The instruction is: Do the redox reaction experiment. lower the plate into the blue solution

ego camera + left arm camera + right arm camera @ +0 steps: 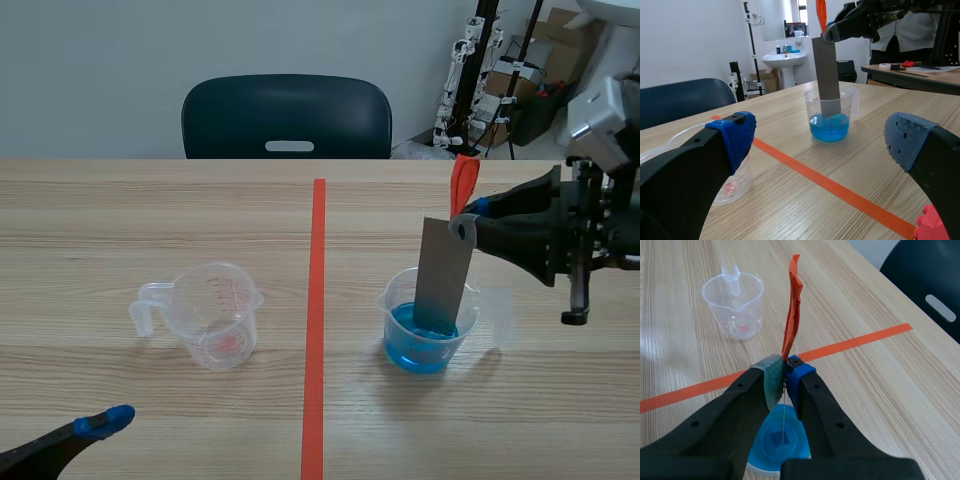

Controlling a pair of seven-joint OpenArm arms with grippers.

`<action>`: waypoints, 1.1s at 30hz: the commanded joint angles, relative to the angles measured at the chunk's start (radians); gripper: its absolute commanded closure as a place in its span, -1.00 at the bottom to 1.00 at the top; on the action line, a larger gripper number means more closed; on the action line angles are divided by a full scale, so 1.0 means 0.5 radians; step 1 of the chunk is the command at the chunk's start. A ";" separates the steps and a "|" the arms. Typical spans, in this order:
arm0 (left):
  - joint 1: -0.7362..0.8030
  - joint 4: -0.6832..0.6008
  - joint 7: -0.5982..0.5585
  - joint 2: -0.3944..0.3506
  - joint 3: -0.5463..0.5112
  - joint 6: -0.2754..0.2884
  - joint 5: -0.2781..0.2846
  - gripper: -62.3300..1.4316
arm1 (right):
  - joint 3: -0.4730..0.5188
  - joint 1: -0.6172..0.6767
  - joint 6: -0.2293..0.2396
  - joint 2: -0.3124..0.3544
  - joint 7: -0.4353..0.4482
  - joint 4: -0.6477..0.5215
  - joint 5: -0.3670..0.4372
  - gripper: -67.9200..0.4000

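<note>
Plate hangs, lower edge in blue solution (right fingers pinch top).

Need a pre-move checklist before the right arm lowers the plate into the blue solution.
1. Right gripper shut on plate top, by the orange tab: ok.
2. Plate's lower end inside the beaker: ok.
3. Beaker upright, holding blue solution: ok.
4. Left gripper open, away from beaker: ok.
5. Plate clear of beaker bottom: ok.
6. Empty cup apart, across the tape line: ok.
</note>
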State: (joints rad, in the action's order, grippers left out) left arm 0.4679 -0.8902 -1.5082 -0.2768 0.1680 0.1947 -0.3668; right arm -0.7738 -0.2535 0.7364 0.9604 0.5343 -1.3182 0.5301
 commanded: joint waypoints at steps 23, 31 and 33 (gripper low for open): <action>0.000 -0.014 -0.091 -0.002 0.004 0.074 0.013 -0.84 | 0.018 0.009 -0.082 -0.182 0.344 0.241 -0.362 0.97; 0.000 -0.014 -0.091 -0.002 0.004 0.074 0.012 -0.84 | 0.018 0.009 -0.080 -0.182 0.385 0.241 -0.374 0.97; 0.000 -0.014 -0.091 -0.002 0.004 0.074 0.012 -0.84 | 0.018 0.009 -0.080 -0.182 0.405 0.241 -0.374 0.97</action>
State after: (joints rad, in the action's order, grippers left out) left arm 0.4679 -0.8898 -1.5082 -0.2768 0.1680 0.2329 -0.3668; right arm -0.7738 -0.2344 0.6956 0.8589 0.7139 -1.1843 0.3286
